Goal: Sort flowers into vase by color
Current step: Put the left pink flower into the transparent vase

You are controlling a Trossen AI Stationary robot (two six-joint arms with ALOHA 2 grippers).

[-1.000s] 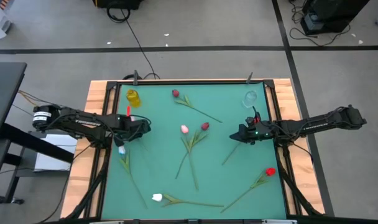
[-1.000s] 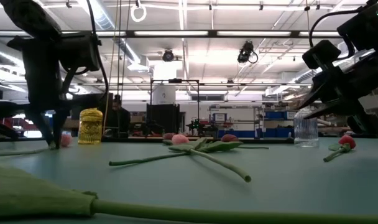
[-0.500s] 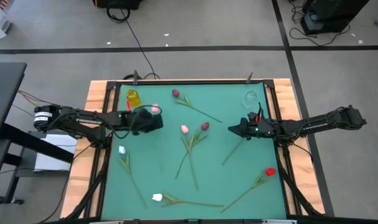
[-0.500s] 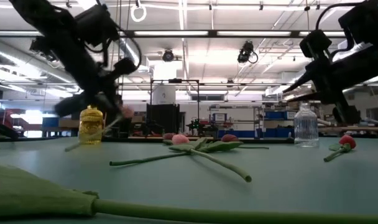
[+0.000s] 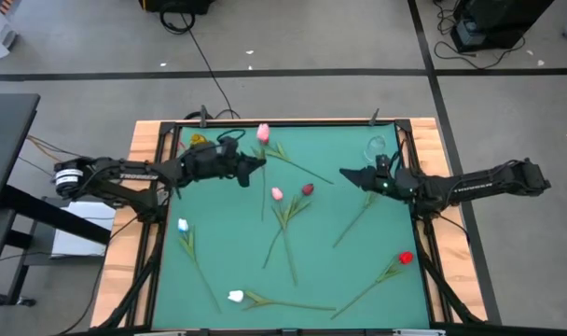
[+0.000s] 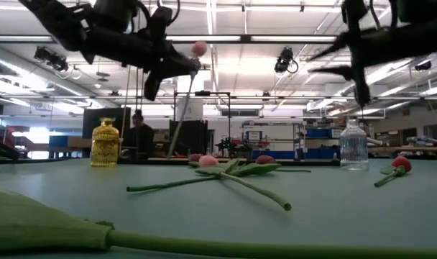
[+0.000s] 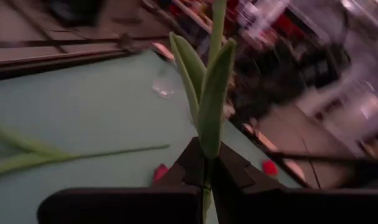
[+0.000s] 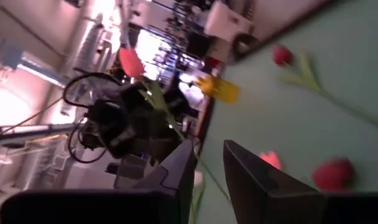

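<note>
Place: a robotics lab or workshop hall.
Ceiling: rows of strip lights [image 6: 204, 39] and exposed pipes are seen.
Background: shelving and equipment racks [image 6: 272, 138] are seen behind the tabletop [image 6: 333, 201].
Floor: bare concrete crossed by a cable [image 5: 207, 58].

**Tabletop layout**

Two vases at the back of the tabletop [image 5: 228, 252]: one [image 5: 200, 142] back-left under the left arm, the other [image 5: 375, 147] back-right. Left gripper [image 5: 255, 163] holds a tulip [image 5: 262, 133] up near back-centre. Right gripper [image 5: 347, 175] sits just inboard of the right vase. Two crossed tulips [image 5: 288, 210] lie centre, others front and left.
</note>
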